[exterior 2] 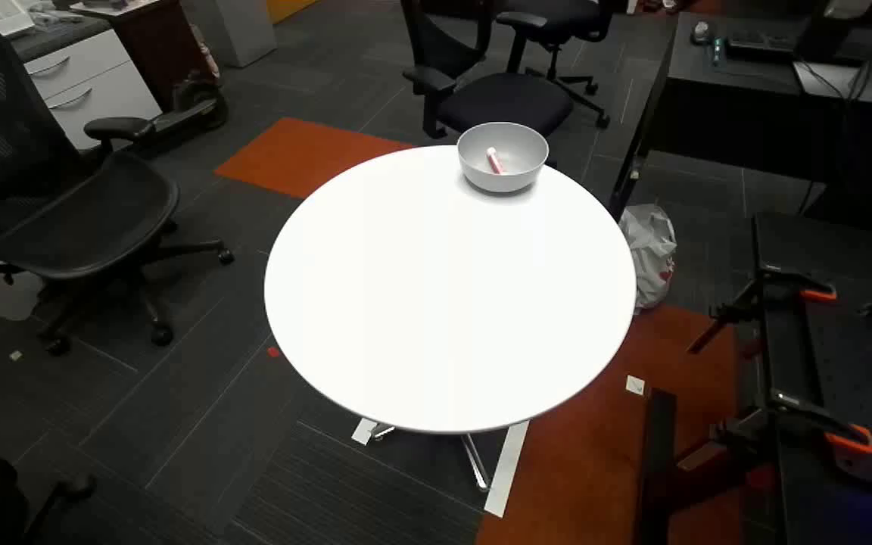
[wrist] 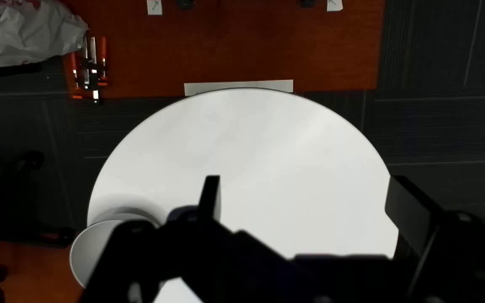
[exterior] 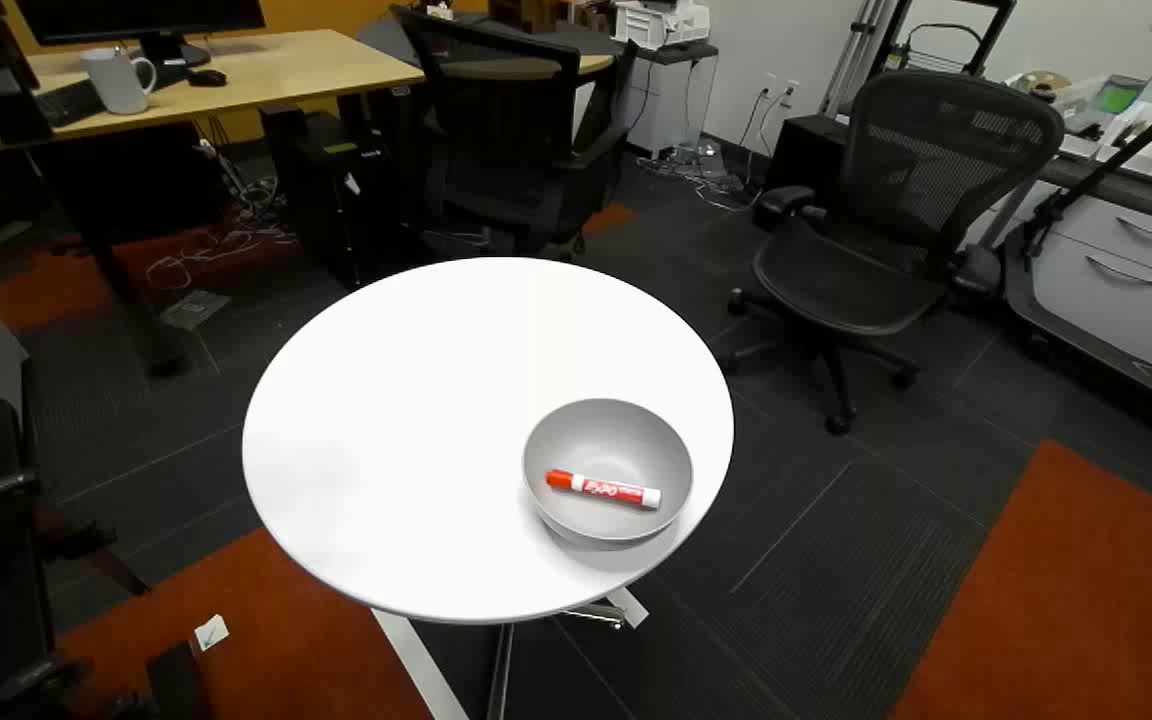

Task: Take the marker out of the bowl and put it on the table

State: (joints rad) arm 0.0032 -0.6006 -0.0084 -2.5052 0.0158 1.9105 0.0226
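The red marker point(exterior: 603, 489) with white ends lies inside the grey bowl point(exterior: 604, 425). The marker point(exterior 2: 495, 160) and the bowl point(exterior 2: 502, 182) also show in an exterior view. The bowl stands near the edge of the round white table point(exterior: 416, 400), whose top point(exterior 2: 443, 303) shows in both exterior views. My gripper point(wrist: 303, 181) shows at the top left of the first exterior view and in the wrist view. It is open and empty above the table top point(wrist: 246, 134). The bowl point(wrist: 91, 248) is to the lower left of my gripper there, partly hidden behind the left finger. The marker is hidden in that view.
A black mesh chair point(exterior: 936, 170) and a wooden desk point(exterior: 336, 70) stand beyond the table. A black bench with orange-tipped clamps point(exterior 2: 852, 439) stands beside it. A white plastic bag point(exterior 2: 648, 253) lies on the floor by the table and shows in the wrist view point(wrist: 27, 33).
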